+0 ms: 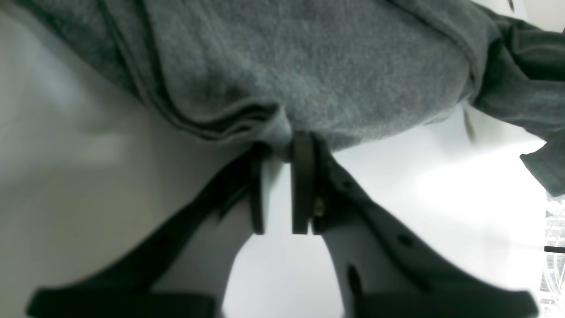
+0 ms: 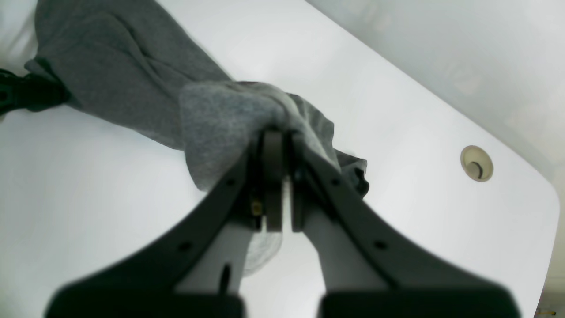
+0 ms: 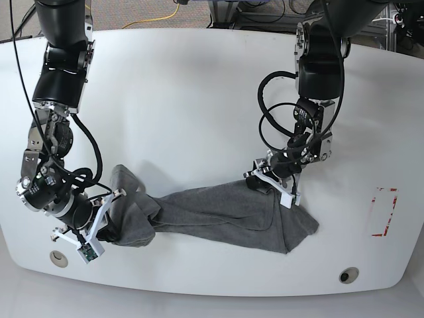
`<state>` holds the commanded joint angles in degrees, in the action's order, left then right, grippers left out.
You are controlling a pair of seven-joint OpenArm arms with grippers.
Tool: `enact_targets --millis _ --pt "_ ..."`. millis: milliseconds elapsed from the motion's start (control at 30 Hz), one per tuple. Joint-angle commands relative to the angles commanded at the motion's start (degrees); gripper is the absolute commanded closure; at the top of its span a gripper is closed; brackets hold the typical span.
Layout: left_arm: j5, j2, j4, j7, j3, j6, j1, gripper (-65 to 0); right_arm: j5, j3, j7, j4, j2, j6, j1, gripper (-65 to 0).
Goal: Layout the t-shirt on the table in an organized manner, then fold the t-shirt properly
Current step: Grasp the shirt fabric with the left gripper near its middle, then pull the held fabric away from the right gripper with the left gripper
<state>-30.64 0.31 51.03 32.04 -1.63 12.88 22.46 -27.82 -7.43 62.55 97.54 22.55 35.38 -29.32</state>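
The dark grey t-shirt (image 3: 218, 212) lies bunched in a long, wrinkled band across the front of the white table (image 3: 199, 99). Its two ends are held by my two grippers. In the base view my left gripper (image 3: 260, 177) is at the band's right upper edge, and a flap of cloth spreads out beyond it. The left wrist view shows this gripper (image 1: 280, 148) shut on a folded edge of the t-shirt (image 1: 309, 66). My right gripper (image 3: 112, 213) is at the band's left end. Seen from the right wrist, that gripper (image 2: 282, 134) is shut on a bunch of the t-shirt (image 2: 123, 66).
Two round grommet holes sit near the table's front edge, one at the left (image 3: 58, 258) and one at the right (image 3: 349, 275); the left one also shows as a grommet hole (image 2: 476, 163) in the right wrist view. A red-tape rectangle (image 3: 384, 212) marks the right side.
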Motion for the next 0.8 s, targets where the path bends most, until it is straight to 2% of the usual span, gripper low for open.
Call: enact_targets --millis 67,167,433,800 --pt "0.0 0.0 0.0 0.4 -1.8 0.0 -0.1 -15.7 0.0 0.0 0.0 0.0 0.0 0.00 0.0 0.0" --pt "0.0 0.0 0.0 3.3 -5.3 0.1 -0.1 -17.5 0.0 0.0 0.0 0.0 0.0 0.00 0.0 0.0" --pt "0.0 0.0 0.0 7.5 -11.3 0.1 -0.1 -17.6 0.0 0.0 0.0 0.0 0.0 0.00 0.0 0.0" --pt "-1.1 0.1 0.0 8.8 -12.2 0.1 0.0 -17.8 0.1 0.0 0.0 0.0 -0.3 0.00 0.0 0.0"
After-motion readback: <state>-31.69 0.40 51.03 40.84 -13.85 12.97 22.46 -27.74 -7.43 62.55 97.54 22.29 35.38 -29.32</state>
